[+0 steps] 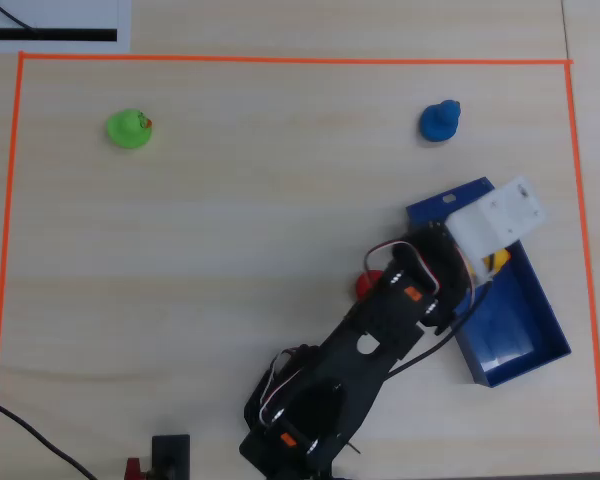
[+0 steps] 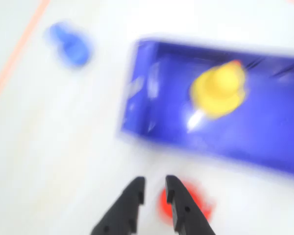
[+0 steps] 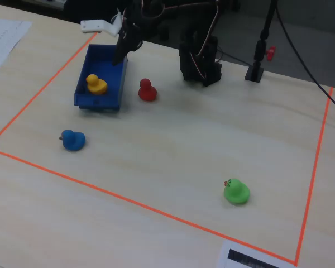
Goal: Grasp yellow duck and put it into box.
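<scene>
The yellow duck (image 3: 96,84) sits inside the blue box (image 3: 97,103), apart from my gripper. In the blurred wrist view the duck (image 2: 219,88) lies on the floor of the box (image 2: 147,98). My gripper (image 2: 155,188) is empty, with its jaws a little apart, in front of the box's near wall. In the fixed view the gripper (image 3: 123,53) hangs over the box's far right edge. In the overhead view the arm covers most of the duck (image 1: 497,262), and the box (image 1: 520,330) shows beside it.
A red duck (image 3: 147,90) stands just outside the box, close under my jaws in the wrist view (image 2: 186,203). A blue duck (image 3: 73,139) and a green duck (image 3: 235,191) stand farther off. Orange tape (image 1: 280,60) frames the table area.
</scene>
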